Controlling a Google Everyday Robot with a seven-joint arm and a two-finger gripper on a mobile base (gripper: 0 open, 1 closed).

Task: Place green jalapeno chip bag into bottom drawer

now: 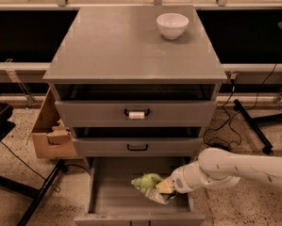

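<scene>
Grey three-drawer cabinet point(121, 46) seen from above and in front. The bottom drawer point(110, 194) is pulled well out, its flat grey floor showing; the middle drawer point(107, 147) with a plain black handle and the upper drawer point(98, 113) with a white-tagged handle are both pushed in. The white arm point(235, 166) comes in low from the right, crossing the right wall of the open drawer. The gripper point(167, 188) sits inside the bottom drawer toward its right side, clamped on the right end of the green jalapeno chip bag point(146, 182). The bag is crumpled, extends left from the gripper, and lies within the drawer's walls, right of centre; whether its underside touches the drawer floor cannot be told. A white bowl point(172, 25) stands upright on the cabinet top, near the back right. An open cardboard box point(48, 138) leans against the cabinet's left side. Black cables point(225, 119) trail on the speckled floor to the right.
</scene>
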